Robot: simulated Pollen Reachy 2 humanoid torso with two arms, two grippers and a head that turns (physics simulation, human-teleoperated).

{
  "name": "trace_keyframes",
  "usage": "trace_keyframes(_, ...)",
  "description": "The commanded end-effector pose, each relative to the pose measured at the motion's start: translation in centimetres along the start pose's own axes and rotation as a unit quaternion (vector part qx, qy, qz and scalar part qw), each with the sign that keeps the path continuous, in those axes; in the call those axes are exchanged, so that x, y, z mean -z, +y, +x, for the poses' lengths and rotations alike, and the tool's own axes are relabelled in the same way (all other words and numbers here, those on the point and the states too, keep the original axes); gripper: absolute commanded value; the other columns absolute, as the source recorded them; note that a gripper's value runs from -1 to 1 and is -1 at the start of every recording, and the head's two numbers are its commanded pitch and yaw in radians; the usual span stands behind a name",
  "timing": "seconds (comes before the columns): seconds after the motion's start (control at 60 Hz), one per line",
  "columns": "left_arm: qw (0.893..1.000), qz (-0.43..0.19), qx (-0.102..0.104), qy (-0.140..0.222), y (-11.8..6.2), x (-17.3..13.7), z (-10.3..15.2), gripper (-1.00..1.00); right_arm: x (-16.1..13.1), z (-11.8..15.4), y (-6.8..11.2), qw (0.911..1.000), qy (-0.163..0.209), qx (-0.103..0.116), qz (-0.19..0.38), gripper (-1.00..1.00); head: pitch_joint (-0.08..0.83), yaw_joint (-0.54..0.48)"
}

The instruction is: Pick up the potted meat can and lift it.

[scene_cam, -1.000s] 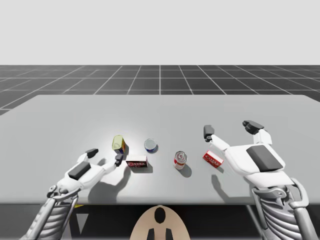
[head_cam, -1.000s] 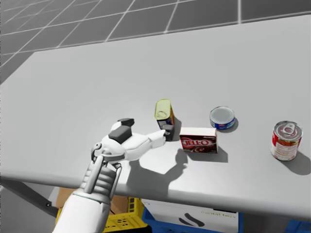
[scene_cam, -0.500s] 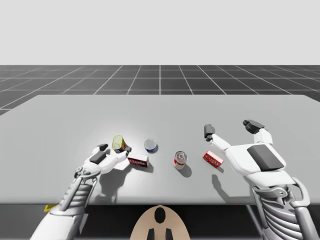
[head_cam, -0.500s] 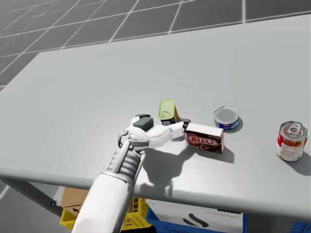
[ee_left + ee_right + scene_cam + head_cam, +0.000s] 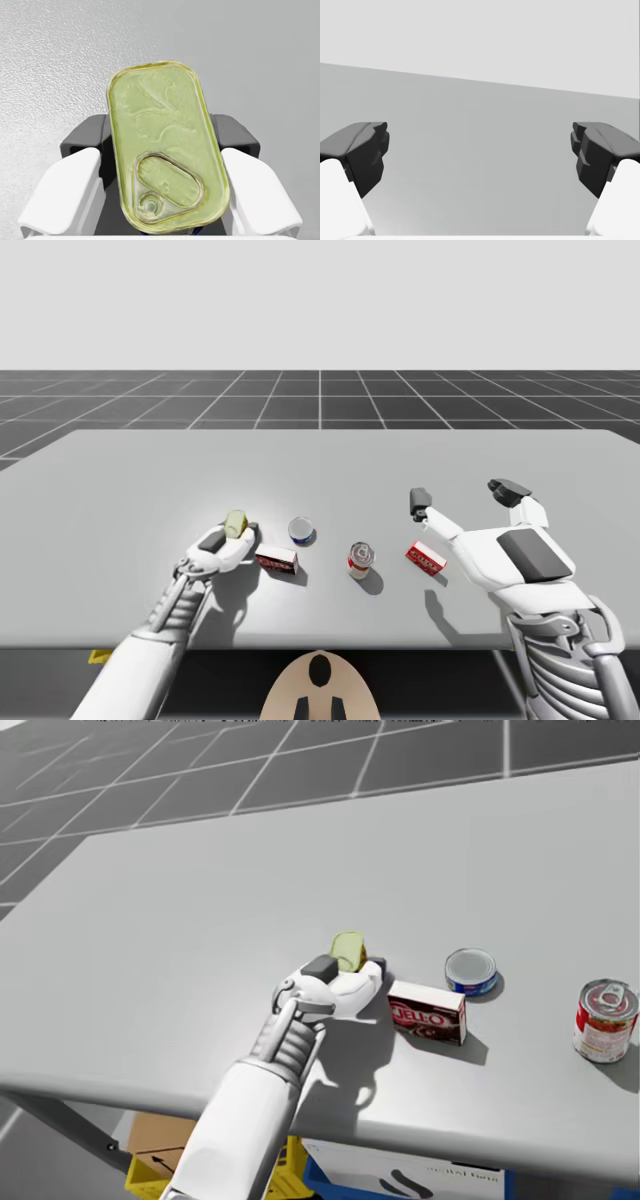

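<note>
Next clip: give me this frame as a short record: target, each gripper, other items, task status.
target: meat can, on the table near the dark box
left gripper: jaws closed on the meat can from both sides
right gripper: jaws open, holding nothing, hovering near the red box
other items: blue can, red can
status: grasped; no lift evident
</note>
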Motion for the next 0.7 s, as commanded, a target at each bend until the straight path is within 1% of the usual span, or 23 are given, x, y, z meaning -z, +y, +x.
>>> trace_keyframes(0.017,1.000,0.011,0.002,0.029,-0.8,0.0,-1.3,0.99,0.0,0.0,0.0,1.0000,0.000,0.002,-0.001,-1.00,0.636,0.38)
trace_keyframes(0.133,1.000,0.010,0.006,0.026,-1.0,-0.3,-1.3,1.00,0.0,0.0,0.0,1.0000,0.000,0.003,-0.002,-1.00,0.588,0.39)
trace_keyframes(0.2,1.000,0.009,0.008,0.024,-1.1,-0.4,-1.4,1.00,0.0,0.0,-0.1,1.0000,0.000,0.004,-0.003,-1.00,0.527,0.40)
trace_keyframes(0.25,1.000,0.009,0.011,0.023,-1.1,-0.5,-1.4,1.00,0.0,0.0,-0.1,1.0000,0.000,0.005,-0.005,-1.00,0.448,0.40)
trace_keyframes(0.283,1.000,0.009,0.011,0.023,-1.1,-0.5,-1.5,1.00,0.0,0.0,-0.2,1.0000,0.000,0.005,-0.005,-1.00,0.425,0.40)
trace_keyframes(0.3,1.000,0.008,0.013,0.024,-1.1,-0.5,-1.5,1.00,0.0,0.0,-0.2,1.0000,0.000,0.006,-0.005,-1.00,0.397,0.40)
trace_keyframes(0.4,1.000,0.010,0.015,0.021,-1.1,-0.6,-1.2,1.00,0.0,0.0,-0.3,0.9999,0.001,0.010,-0.005,-1.00,0.334,0.40)
trace_keyframes(0.45,1.000,0.010,0.013,0.017,-1.0,-0.9,-0.9,1.00,0.0,0.0,-0.3,0.9999,0.001,0.011,-0.004,-1.00,0.322,0.40)
trace_keyframes(0.567,1.000,0.008,0.012,-0.008,-0.2,-2.3,1.3,1.00,0.1,0.0,-0.5,0.9999,0.002,0.012,-0.003,-1.00,0.302,0.40)
trace_keyframes(0.583,1.000,0.007,0.014,-0.010,-0.1,-2.4,1.5,1.00,0.2,0.0,-0.5,0.9999,0.002,0.012,-0.004,-1.00,0.301,0.40)
trace_keyframes(0.6,1.000,0.009,0.020,-0.019,0.1,-2.9,2.2,1.00,0.2,-0.1,-0.5,0.9999,0.002,0.012,-0.004,-1.00,0.297,0.40)
trace_keyframes(0.65,0.999,0.013,0.027,-0.030,0.2,-3.5,3.0,1.00,0.2,0.0,-0.5,0.9999,0.003,0.013,-0.003,-1.00,0.295,0.40)
trace_keyframes(0.667,0.999,0.016,0.033,-0.040,0.4,-4.1,3.9,1.00,0.2,0.0,-0.5,0.9999,0.003,0.014,-0.002,-1.00,0.295,0.40)
trace_keyframes(0.7,0.998,0.018,0.035,-0.048,0.6,-4.6,4.5,1.00,0.2,-0.1,-0.5,0.9999,0.004,0.015,-0.002,-1.00,0.295,0.40)
